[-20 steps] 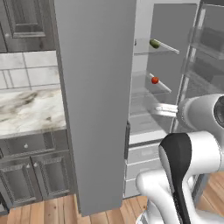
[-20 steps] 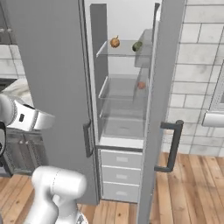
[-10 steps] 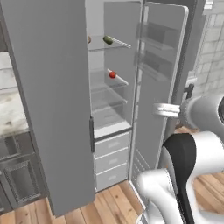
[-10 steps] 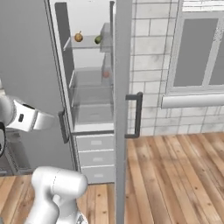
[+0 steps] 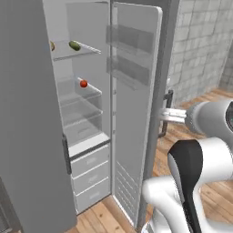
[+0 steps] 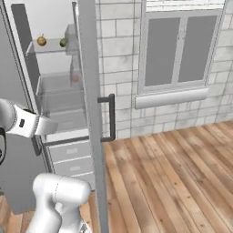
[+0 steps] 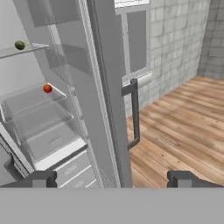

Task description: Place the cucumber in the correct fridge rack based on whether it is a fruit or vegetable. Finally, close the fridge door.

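The whole view has swung right since the earlier frame, a camera shift, not object movement. The cucumber (image 5: 74,45) lies on the upper fridge rack, left of the open fridge door (image 5: 136,104). The gripper (image 7: 111,179) stands fully spread and empty near the door's edge.

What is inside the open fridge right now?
The cucumber lies on the top rack beside a small yellowish item; a tomato sits on the rack below. Lower racks look bare; drawer contents are hidden behind closed fronts.
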Available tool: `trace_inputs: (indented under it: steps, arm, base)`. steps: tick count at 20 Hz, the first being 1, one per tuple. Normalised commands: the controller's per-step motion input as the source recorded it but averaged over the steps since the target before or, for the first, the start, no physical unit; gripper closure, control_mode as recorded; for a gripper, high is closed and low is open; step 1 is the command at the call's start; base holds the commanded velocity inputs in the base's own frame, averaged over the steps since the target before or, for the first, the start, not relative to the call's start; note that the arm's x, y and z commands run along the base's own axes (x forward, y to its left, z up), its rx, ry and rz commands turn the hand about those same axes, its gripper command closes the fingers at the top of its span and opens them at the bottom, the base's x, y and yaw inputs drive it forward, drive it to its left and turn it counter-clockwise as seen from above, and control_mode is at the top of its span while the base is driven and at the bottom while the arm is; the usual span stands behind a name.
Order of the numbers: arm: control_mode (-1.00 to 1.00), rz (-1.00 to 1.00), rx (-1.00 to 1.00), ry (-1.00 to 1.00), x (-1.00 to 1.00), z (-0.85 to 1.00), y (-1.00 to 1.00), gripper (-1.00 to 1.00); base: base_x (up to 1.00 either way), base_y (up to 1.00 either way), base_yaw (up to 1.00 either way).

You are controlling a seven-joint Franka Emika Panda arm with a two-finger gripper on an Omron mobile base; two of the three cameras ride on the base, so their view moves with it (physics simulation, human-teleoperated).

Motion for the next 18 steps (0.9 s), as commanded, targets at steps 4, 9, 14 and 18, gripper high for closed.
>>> trace_inputs:
  steps: [4, 9, 14, 18]
  arm:
    - [1.00, 0.00, 0.00, 0.00, 0.00, 0.00, 0.00, -1.00]
    - [1.00, 0.00, 0.00, 0.00, 0.00, 0.00, 0.00, -1.00]
    - [1.00, 0.00, 0.00, 0.00, 0.00, 0.00, 0.00, -1.00]
    - [1.00, 0.00, 0.00, 0.00, 0.00, 0.00, 0.00, -1.00]
  base:
    - [0.00, -0.68, -0.74]
    - [0.00, -0.37, -0.85]
    - [0.11, -0.43, -0.79]
    - [1.00, 0.00, -0.20]
